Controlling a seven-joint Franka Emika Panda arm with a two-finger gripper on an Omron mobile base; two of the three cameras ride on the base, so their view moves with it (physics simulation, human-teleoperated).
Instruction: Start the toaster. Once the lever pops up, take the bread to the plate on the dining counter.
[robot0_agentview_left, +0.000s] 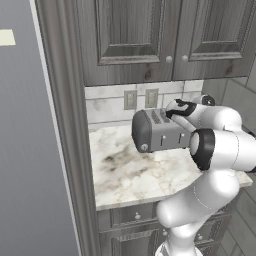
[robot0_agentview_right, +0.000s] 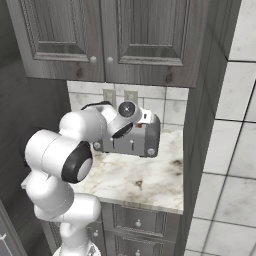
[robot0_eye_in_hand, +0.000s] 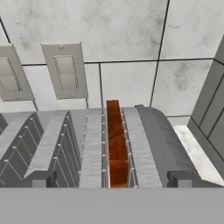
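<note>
The toaster (robot0_agentview_left: 160, 131) sits on the marble counter (robot0_agentview_left: 130, 175) against the tiled back wall, under the wall cabinets (robot0_agentview_left: 150, 35), near the right end of this stretch. In the hand view I'm looking down into its slots: the bread (robot0_eye_in_hand: 117, 144) stands on edge in the rightmost slot, brown and sunk between the wire guides; the other slots I can see hold nothing.

My end effector (robot0_eye_in_hand: 111, 181) hovers just above the toaster's near edge with its jaws spread wide and nothing between them. I judge the step in hand is starting the toaster, so I should not reach for the slice yet. The levers are on the long side facing me, below where the hand looks; I'd bring a fingertip down onto the lever serving the loaded slot and press straight down, keeping clear of the knob (robot0_agentview_left: 144, 147).

Two wall switches (robot0_eye_in_hand: 65, 70) sit on the tiles behind.
</note>
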